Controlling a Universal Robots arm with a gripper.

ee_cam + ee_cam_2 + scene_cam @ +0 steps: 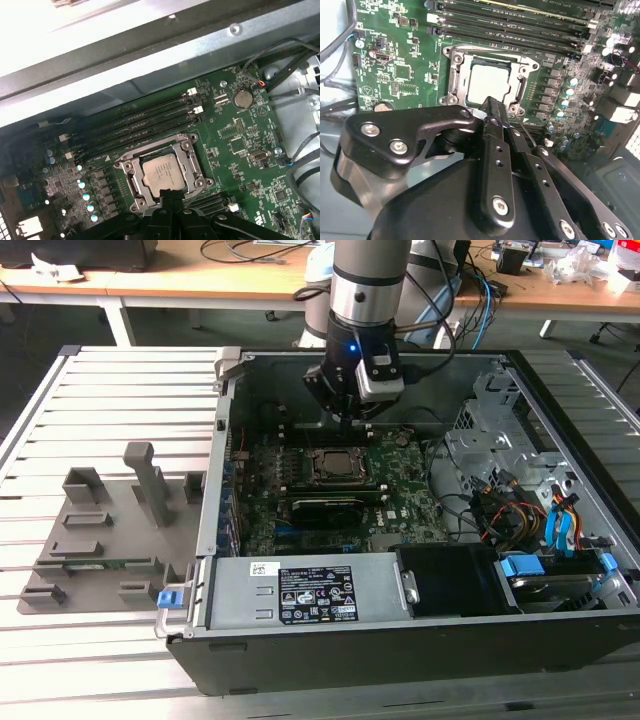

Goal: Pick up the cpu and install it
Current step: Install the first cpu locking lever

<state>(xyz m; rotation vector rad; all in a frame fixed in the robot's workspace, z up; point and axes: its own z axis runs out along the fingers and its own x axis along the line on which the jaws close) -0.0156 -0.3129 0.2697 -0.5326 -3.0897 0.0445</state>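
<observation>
Sitting in its socket, the cpu (pale, square); hand closed, empty.

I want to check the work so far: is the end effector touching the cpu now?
Cannot tell. In both wrist views the end effector overlaps the near edge of the cpu, which sits in its socket; neither shows contact or a gap plainly.

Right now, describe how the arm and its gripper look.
The arm is a thick round column in silver-grey with a black band near the wrist. Below it hangs a black wrist block with a small blue light and a pale grey box mounted at one side. Dark cables trail behind it. The gripper is matte black metal: curved linkage plates and narrow drilled fingers, fastened with silver screws.
</observation>
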